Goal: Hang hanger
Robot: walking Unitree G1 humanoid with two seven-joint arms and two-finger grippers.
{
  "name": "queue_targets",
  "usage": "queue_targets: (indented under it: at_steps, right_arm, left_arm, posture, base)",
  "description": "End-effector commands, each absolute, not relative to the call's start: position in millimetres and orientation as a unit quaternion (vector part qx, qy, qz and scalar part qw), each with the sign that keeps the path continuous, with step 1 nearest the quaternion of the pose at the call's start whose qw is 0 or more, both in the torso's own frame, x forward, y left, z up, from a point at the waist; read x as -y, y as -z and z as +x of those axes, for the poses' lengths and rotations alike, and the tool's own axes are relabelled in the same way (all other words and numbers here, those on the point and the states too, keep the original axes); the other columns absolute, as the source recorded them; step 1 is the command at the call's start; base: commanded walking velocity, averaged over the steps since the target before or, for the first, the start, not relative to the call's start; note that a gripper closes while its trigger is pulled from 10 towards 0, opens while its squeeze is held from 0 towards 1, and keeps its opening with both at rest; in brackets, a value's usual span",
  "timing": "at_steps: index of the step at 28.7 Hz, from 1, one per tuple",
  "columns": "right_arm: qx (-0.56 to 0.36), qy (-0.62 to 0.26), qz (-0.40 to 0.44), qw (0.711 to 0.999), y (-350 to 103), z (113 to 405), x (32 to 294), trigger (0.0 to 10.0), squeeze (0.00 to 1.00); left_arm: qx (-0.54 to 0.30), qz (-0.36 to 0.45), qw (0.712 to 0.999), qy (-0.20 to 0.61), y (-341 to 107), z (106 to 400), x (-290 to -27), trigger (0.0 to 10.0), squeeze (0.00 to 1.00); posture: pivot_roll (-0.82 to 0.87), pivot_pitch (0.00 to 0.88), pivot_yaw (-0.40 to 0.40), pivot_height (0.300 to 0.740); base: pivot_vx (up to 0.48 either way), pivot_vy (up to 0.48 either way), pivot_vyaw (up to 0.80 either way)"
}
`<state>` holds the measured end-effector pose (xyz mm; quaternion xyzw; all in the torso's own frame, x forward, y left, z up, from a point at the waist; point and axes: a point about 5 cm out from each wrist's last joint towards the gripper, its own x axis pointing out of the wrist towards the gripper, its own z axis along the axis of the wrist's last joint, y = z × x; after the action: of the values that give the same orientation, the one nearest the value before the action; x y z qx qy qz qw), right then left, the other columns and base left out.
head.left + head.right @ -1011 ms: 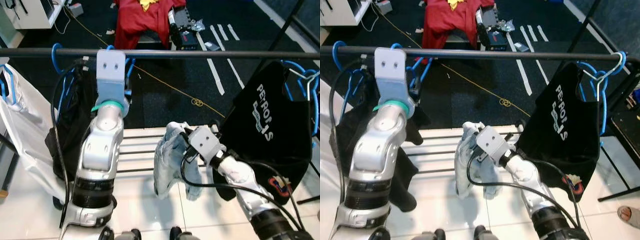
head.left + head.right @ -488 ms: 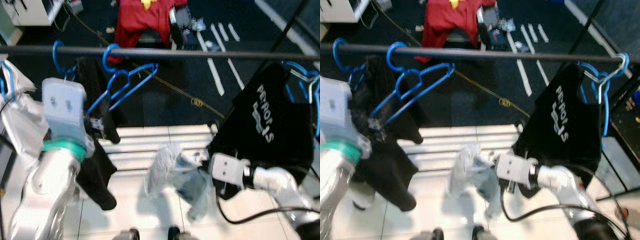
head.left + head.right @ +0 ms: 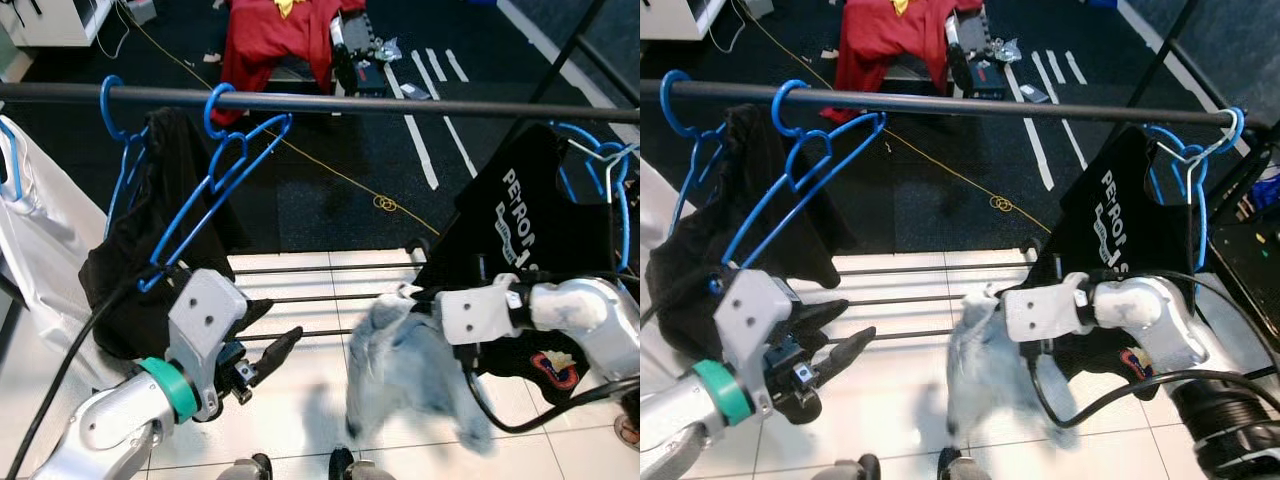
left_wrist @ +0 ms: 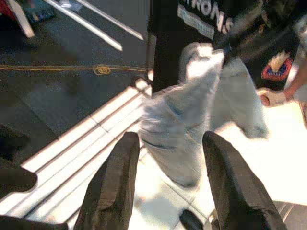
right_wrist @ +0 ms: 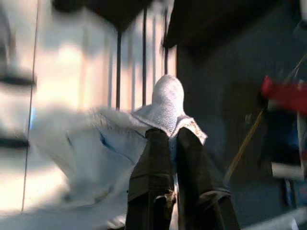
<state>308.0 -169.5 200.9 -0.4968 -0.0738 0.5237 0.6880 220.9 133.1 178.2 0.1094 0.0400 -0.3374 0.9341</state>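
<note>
Nearest, the left gripper [image 4: 163, 184] hangs low over the white floor [image 3: 300, 420] with its fingers [image 4: 112, 184] spread and empty, the arm bent and pointing toward the right. Beside it the right arm reaches across, its gripper [image 5: 175, 143] clamped on a pale blue garment [image 3: 405, 365] that dangles blurred. Farther back, an empty blue hanger [image 3: 215, 175] hooks tilted on the rail [image 3: 330, 102], beside a black garment [image 3: 150, 250]; a black shirt [image 3: 520, 235] hangs at the right end.
</note>
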Motion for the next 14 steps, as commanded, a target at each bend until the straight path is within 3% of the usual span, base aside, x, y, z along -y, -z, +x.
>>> queue_targets:
  at_steps: [1,3,4,5,6,7,14]
  right_arm:
    - [0.103,-0.543,-0.465,0.692,-212,302,159,10.0,0.0]
    - [0.113,-0.585,-0.414,0.688,-215,292,142,10.0,0.0]
    - [0.109,-0.602,-0.399,0.683,-215,289,139,10.0,0.0]
    - [0.109,-0.602,-0.399,0.683,-215,289,139,10.0,0.0]
    - [0.103,-0.616,-0.391,0.676,-216,287,138,10.0,0.0]
    - [0.096,-0.629,-0.386,0.669,-216,286,138,10.0,0.0]
    - [0.077,-0.654,-0.391,0.643,-217,286,141,10.0,0.0]
  left_arm:
    - [-0.05,0.11,0.929,0.349,-169,222,-129,10.0,0.0]
    - [-0.058,0.101,0.932,0.344,-159,232,-126,10.0,0.0]
    - [-0.059,0.102,0.929,0.35,-156,233,-125,10.0,0.24]
    - [-0.059,0.102,0.929,0.35,-156,233,-125,10.0,0.24]
    - [-0.058,0.105,0.928,0.353,-153,234,-126,10.0,0.87]
    - [-0.06,0.11,0.924,0.36,-150,233,-127,10.0,1.0]
    - [-0.054,0.148,0.917,0.366,-142,232,-133,10.0,1.0]
  posture:
    - [-0.06,0.2,-0.007,0.74]
    - [-0.07,0.191,-0.002,0.74]
    - [-0.07,0.188,-0.003,0.74]
    - [-0.07,0.188,-0.003,0.74]
    - [-0.07,0.188,-0.003,0.74]
    - [-0.08,0.184,-0.004,0.74]
    - [-0.08,0.182,-0.015,0.74]
  base:
    - [0.0,0.0,0.0]
    - [0.0,0.0,0.0]
    - [0.0,0.0,0.0]
    - [0.0,0.0,0.0]
    - [0.0,0.0,0.0]
    - [0.0,0.0,0.0]
    - [0.0,0.0,0.0]
